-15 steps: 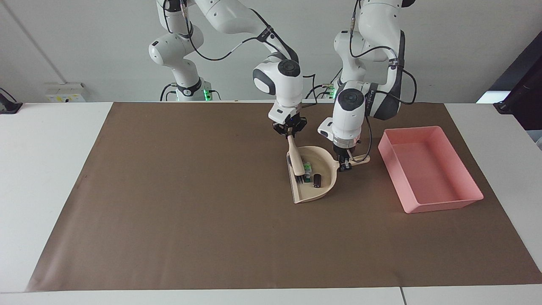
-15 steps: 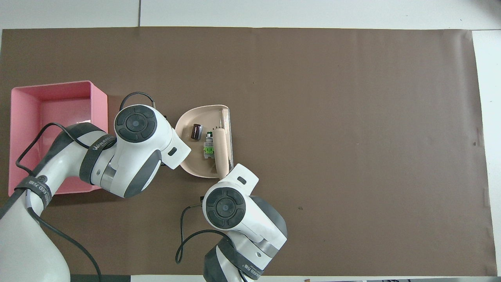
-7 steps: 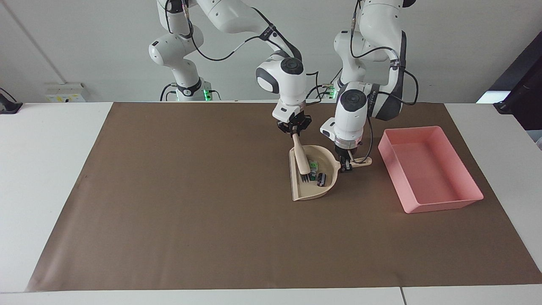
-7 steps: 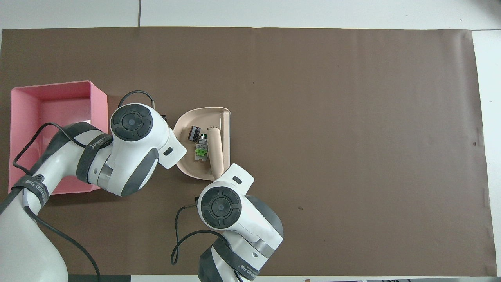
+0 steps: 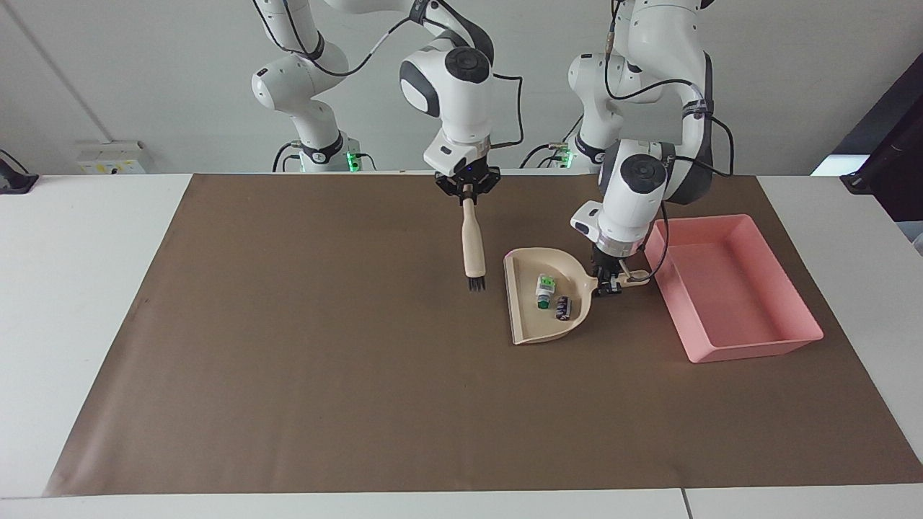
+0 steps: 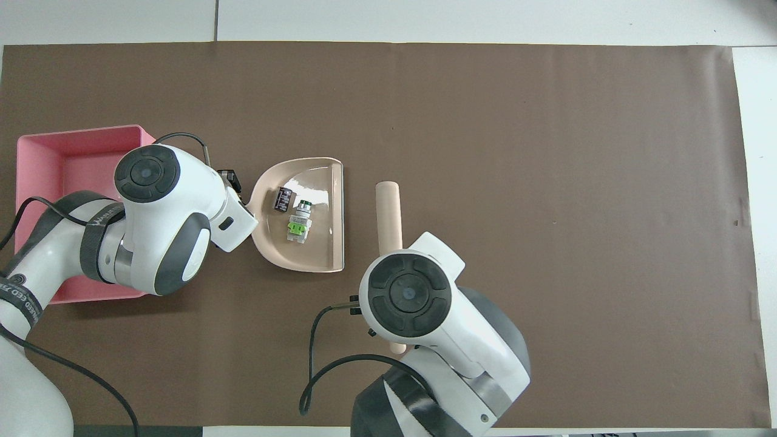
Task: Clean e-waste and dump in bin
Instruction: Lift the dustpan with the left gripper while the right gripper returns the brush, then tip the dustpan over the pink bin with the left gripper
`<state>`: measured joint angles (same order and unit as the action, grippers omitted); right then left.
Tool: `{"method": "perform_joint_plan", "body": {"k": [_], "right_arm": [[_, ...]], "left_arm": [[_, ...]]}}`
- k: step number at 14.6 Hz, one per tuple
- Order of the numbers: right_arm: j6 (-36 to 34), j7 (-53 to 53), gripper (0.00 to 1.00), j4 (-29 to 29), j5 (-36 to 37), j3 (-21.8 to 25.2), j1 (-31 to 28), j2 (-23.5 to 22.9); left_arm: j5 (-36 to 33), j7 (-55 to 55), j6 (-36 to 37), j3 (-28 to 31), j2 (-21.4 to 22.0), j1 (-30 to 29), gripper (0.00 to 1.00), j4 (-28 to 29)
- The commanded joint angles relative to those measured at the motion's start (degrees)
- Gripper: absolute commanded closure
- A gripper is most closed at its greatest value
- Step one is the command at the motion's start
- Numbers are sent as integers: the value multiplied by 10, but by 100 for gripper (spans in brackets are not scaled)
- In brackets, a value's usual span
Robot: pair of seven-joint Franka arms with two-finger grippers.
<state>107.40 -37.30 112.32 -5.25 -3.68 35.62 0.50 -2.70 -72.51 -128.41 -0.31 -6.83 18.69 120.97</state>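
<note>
Pinches the short handle of the cream dustpan (image 5: 533, 328) with the left claw (image 5: 609, 282), fingers pressed together on it, low over the brown mat (image 5: 324, 360) covering the tabletop (image 5: 86, 288). Grips at the handle, presumably to steer the whole scoop from one end and leave the open mouth free, facing the right arm's end. Cannot tell whether resting on the mat or raised a hair above it. Carries both bits of e-waste on the pan's floor: the white block (image 5: 544, 290) with green marks near the middle, the dark cylinder (image 5: 563, 308) just beside it, closer to the handle and farther from the robots. Sits with the handle end just beside the pink bin (image 5: 750, 349), toward the left arm's end, handy for a short carry. Shows no e-waste inside the bin yet. Pinches the top of the wooden brush (image 5: 472, 249) with the right claw (image 5: 467, 189), up over bare mat beside the pan's mouth, bristles pointing down, well above the mat. Seems to be lifting it clear to stay out of the pan's way, sweeping seemingly finished. Calls next for lifting the pan over the bin's rim and tipping it gently, to avoid rolling the cylinder out onto the mat.
</note>
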Motion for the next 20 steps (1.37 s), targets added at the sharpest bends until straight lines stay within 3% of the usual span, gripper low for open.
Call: {"method": "perform_joint_plan", "body": {"k": [1,4,8,14,18,20], "right_arm": [[-29,84,100,48,-1,-4,-116,69],[-74,229,100,49,0,-4,-255,89],[-64,411,100,81,46,-4,-404,73],[-9,479,100,105,113,-4,-461,21],[63,471,100,159,111,-4,-494,25],[74,471,100,184,111,-5,-507,35]], "left_arm": [[26,-26,2,-2,47,-15,100,8],[47,-76,45,0,78,-51,100,-1],[69,-149,96,7,100,-125,100,-35],[63,-200,202,14,59,-248,100,-174],[25,-244,192,14,33,-327,100,-216],[-37,-246,178,18,17,-345,100,-229]]}}
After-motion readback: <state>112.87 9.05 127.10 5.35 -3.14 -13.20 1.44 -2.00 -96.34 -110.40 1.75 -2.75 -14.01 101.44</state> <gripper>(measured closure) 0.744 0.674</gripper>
